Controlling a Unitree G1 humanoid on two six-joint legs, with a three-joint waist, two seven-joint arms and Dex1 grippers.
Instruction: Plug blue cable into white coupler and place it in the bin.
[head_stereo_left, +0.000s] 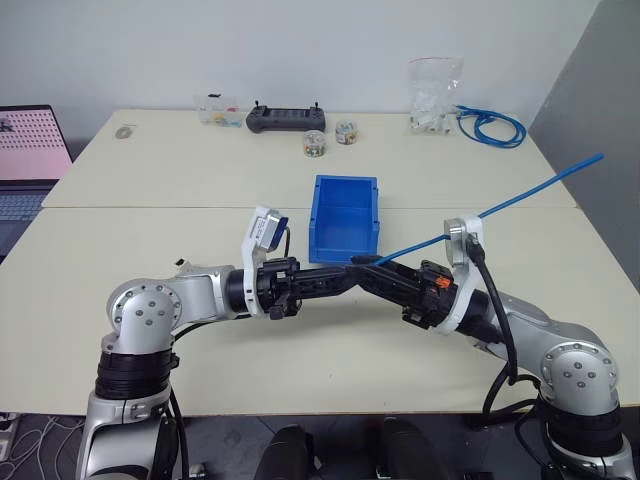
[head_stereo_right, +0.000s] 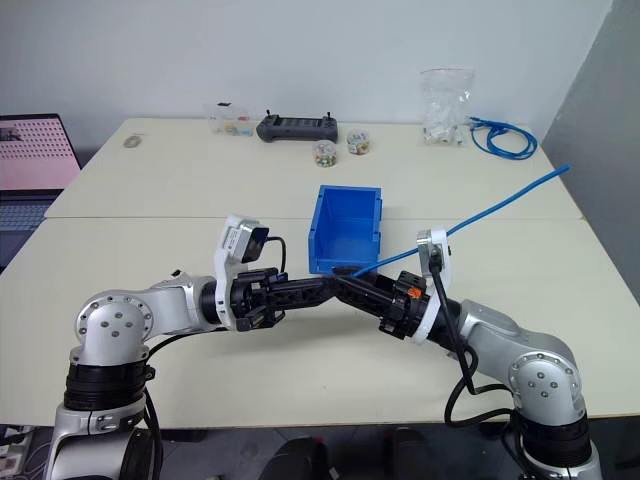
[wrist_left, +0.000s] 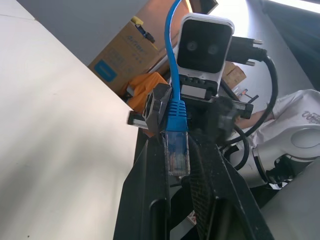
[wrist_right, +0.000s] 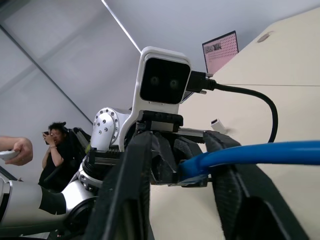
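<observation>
Two claws meet mid-air over the counter, just in front of the bin.
Blue cable (wrist_left: 172, 75) has its clear plug lying between the left claw's (wrist_left: 186, 165) fingers, which are closed tight; the white coupler cannot be made out. Right claw (wrist_right: 187, 172) is closing on the cable behind the plug, presumably for mating. Bin (head_stereo_left: 345, 212) stands empty on the counter (head_stereo_left: 150, 180), near for the drop.

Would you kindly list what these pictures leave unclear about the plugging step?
- White coupler: not made out; in the left eye view the black fingers of both grippers meet in front of the bin and cover that spot.
- Blue cable: far end cut off by the frame edge in the right wrist view.
- Jar contents: too small.
</observation>
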